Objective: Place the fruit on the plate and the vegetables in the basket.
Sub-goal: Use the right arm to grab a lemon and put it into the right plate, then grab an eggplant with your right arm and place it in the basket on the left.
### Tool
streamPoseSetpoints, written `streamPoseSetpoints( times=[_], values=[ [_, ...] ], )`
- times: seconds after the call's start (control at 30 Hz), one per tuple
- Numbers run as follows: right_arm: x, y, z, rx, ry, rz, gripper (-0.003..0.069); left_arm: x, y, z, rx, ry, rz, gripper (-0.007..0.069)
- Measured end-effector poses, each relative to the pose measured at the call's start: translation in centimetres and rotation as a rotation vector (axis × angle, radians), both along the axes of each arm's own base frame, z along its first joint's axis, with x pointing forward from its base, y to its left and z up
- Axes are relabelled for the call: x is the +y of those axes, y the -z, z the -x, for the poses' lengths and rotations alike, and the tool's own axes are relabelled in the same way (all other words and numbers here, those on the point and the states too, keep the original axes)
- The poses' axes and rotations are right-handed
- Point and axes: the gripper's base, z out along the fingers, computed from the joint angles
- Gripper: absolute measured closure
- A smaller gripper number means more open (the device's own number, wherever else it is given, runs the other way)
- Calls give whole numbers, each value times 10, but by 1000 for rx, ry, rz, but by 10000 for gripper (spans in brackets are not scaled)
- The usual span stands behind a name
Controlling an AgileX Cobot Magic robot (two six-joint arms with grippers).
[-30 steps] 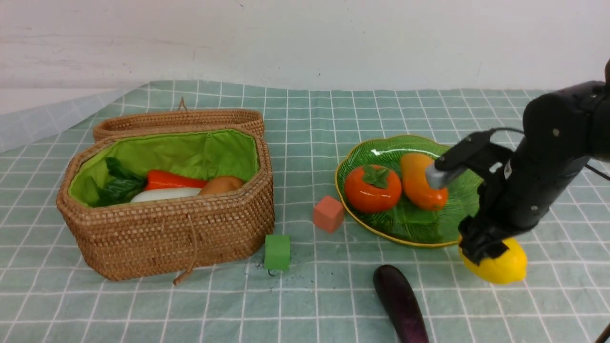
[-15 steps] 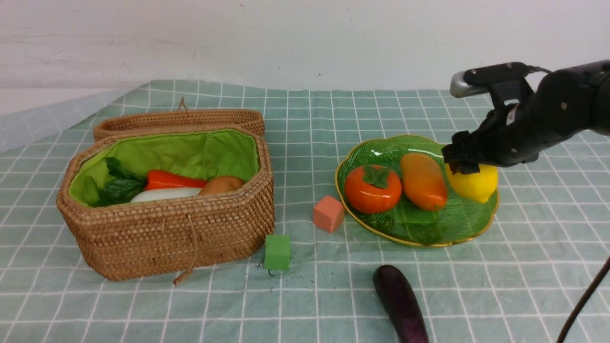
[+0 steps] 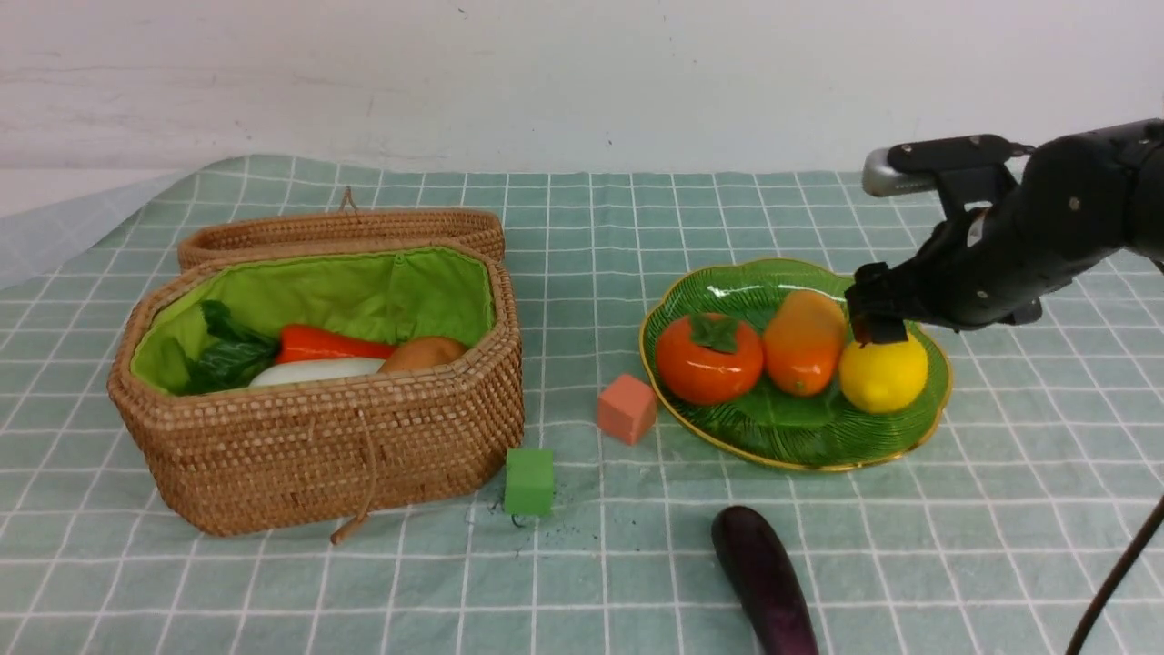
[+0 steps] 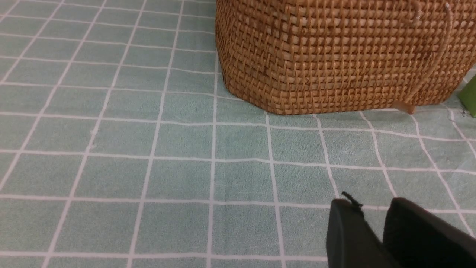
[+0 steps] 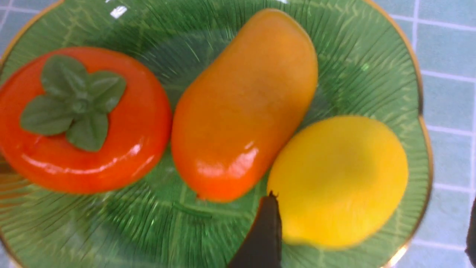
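Your glossy lemon (image 3: pixel 883 373) lies on the ribbed, gold-rimmed green glass plate (image 3: pixel 782 428) against the oblong mango (image 3: pixel 803 341), the round leaf-capped persimmon (image 3: pixel 709 358) beyond it — while the smooth purple eggplant (image 3: pixel 762 579) lies on the checked cloth (image 3: pixel 273 591), its end cut off by the frame. Your right gripper (image 3: pixel 875 323) hangs just over the lemon with fingers spread, arm reaching in low. The left gripper's (image 4: pixel 373 227) fingers sit nearly together near the woven wicker basket (image 3: pixel 346 446) — pepper (image 3: pixel 327 345), greens (image 3: pixel 223 355) and potato (image 3: pixel 423 353) half-hidden inside.
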Motion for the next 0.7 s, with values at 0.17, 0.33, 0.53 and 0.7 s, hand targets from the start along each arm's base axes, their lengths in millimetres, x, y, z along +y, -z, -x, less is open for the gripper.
streamPoseSetpoints(
  times=[0.17,0.33,0.53,0.7],
  values=[
    [-3,-30,26,65,12,-23,57,0,0,0,0,0,0,473],
    [14,-48,69,197,-43,-106,140,0,0,0,1,0,0,473],
    [70,-12,128,338,-204,-114,148,0,0,0,1,0,0,473],
    [102,32,151,352,-267,-93,148,0,0,0,1,0,0,473]
  ],
)
